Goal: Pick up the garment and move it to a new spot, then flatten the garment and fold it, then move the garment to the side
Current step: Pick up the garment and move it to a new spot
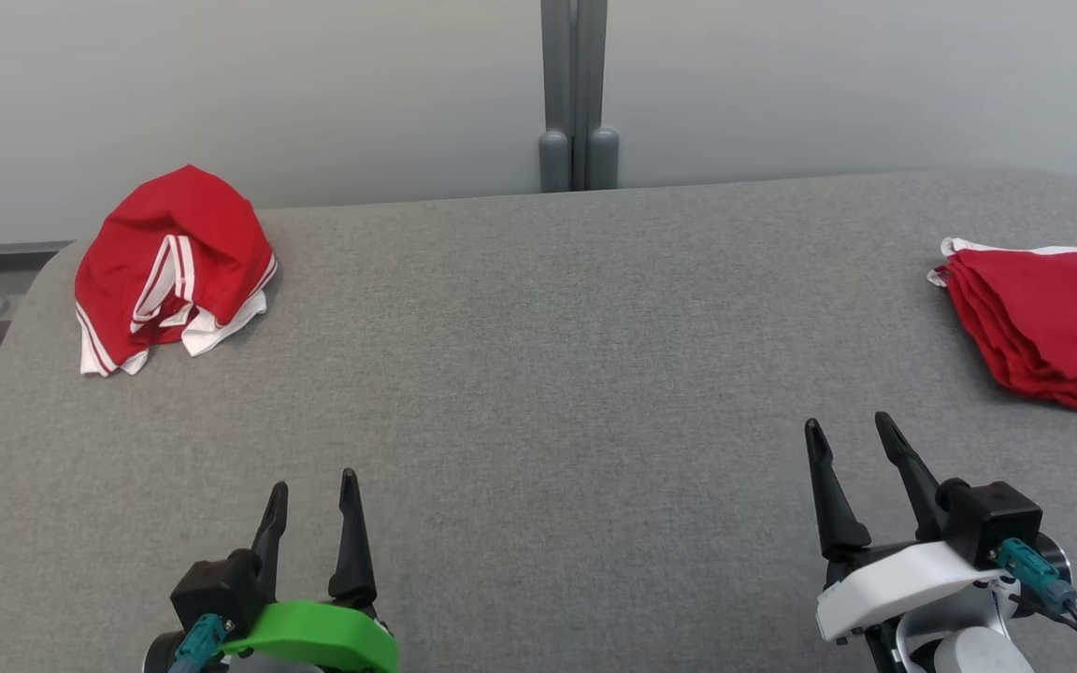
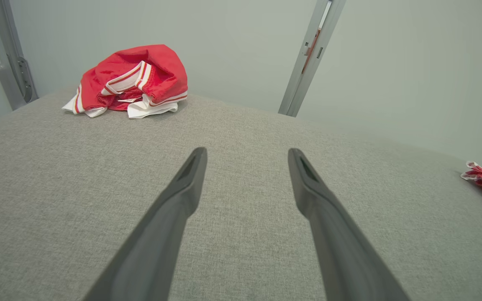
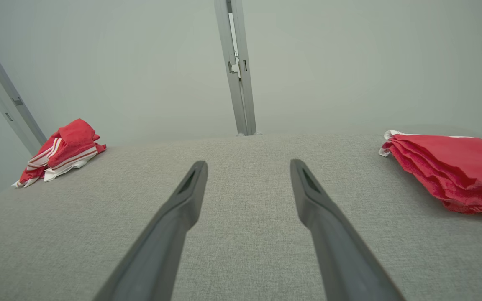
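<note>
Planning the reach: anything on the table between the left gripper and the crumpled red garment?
Nothing: bare grey table from the open left gripper to the crumpled garment, clear in the head and left wrist views.

- Left gripper (image 1: 313,484), on a green wrist mount, sits low at the left, fingers parted, holding nothing.
- Right gripper (image 1: 848,425), on a white mount, sits low right, fingers parted, tilted slightly leftward.

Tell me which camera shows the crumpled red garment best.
Left wrist view: the crumpled red garment is largest there, its white striped trim plain. The head view shows it whole from above; the right wrist view shows it small, far left.
</note>
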You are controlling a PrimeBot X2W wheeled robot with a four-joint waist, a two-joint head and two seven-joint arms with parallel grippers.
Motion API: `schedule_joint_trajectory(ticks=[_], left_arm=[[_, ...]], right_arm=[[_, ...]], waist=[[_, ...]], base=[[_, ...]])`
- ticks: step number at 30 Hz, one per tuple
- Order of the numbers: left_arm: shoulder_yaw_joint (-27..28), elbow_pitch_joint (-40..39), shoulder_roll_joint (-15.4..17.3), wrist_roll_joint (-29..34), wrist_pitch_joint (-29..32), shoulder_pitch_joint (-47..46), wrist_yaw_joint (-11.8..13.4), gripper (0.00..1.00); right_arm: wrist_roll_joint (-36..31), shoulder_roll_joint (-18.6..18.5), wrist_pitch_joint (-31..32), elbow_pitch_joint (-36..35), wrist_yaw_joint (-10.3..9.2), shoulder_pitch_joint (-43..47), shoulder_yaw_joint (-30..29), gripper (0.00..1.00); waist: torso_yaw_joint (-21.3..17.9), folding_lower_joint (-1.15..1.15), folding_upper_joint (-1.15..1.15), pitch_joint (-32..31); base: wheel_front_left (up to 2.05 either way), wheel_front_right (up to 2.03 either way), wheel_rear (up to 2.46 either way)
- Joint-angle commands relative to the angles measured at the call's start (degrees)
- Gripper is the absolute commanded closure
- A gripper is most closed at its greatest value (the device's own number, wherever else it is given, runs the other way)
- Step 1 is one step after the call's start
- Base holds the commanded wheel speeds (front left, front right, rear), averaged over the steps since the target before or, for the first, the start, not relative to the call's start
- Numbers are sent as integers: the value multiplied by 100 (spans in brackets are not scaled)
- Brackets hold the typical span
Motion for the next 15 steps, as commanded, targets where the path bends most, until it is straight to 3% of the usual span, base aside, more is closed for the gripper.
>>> schedule_joint_trajectory(ticks=[1, 15], left_arm=[[8, -7, 9, 58, -3, -90, 9, 0], [137, -77, 17, 265, -2, -221, -91, 0]], right_arm=[[-12, -3, -1, -46, -8, 75, -13, 0], [147, -6, -126, 0, -8, 12, 100, 0]], waist=[[181, 0, 0, 11], [2016, 0, 0, 80]], base=[[0, 0, 0], [0, 0, 0]])
